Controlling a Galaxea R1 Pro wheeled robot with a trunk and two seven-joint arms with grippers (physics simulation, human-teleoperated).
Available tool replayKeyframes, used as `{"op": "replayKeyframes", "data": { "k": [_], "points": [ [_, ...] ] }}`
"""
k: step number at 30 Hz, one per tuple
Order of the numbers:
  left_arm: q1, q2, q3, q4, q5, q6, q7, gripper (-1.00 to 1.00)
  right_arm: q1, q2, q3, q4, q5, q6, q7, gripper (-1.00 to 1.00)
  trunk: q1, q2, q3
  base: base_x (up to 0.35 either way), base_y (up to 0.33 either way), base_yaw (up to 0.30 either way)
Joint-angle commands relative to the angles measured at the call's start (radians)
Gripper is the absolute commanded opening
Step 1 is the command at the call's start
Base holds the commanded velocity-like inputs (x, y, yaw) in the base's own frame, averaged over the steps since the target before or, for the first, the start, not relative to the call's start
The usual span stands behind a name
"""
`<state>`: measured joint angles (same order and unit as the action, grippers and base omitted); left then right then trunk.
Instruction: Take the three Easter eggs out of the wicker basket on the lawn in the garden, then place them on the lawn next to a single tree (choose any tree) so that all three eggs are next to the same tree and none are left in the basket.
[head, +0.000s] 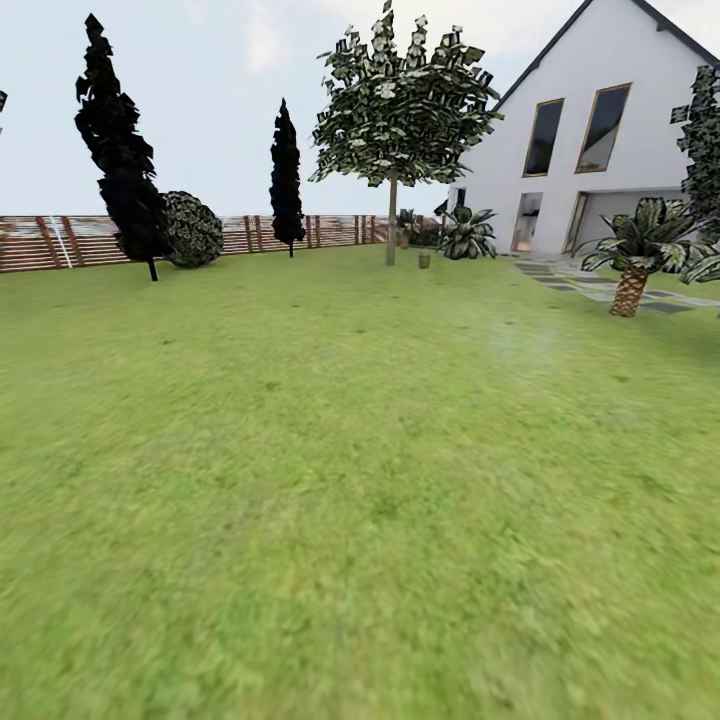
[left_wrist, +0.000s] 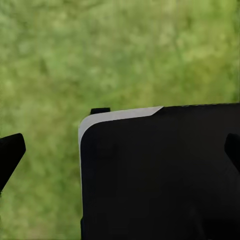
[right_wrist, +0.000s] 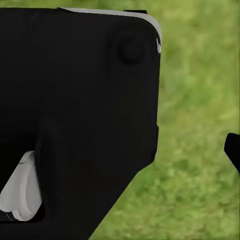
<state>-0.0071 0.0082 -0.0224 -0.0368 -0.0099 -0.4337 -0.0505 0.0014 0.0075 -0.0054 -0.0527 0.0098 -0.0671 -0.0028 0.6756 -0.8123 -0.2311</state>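
Blurred lawn (head: 330, 520); far, indistinct wicker basket (head: 424, 261).

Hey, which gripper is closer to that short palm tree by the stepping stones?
Right, probably. The palm stands far ahead on the robot's right. Both the right gripper and the left gripper hang low over the lawn beside the robot's black body, far from it.

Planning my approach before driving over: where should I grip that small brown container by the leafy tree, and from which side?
Probably its top rim, from above, approaching across the open lawn on this near side. The brown container seems to stand upright on the grass just right of the tree. Any handles are too small to tell from here.
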Motion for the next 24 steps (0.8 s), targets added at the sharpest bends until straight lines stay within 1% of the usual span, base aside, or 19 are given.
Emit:
{"op": "replayKeyframes", "data": {
  "k": [1,24],
  "points": [
    [-0.001,0.000,-0.002,0.001,-0.001,-0.003,-0.002,1.00,0.000,0.000,-0.001,-0.001,0.001,-0.002,0.000,1.00,0.001,-0.001,-0.001,0.225,0.000,0.000],
    [-0.001,0.000,-0.002,0.001,-0.001,-0.003,-0.002,1.00,0.000,0.000,-0.001,-0.001,0.001,-0.002,0.000,1.00,0.001,-0.001,-0.001,0.217,0.000,0.000]
  ]
}}
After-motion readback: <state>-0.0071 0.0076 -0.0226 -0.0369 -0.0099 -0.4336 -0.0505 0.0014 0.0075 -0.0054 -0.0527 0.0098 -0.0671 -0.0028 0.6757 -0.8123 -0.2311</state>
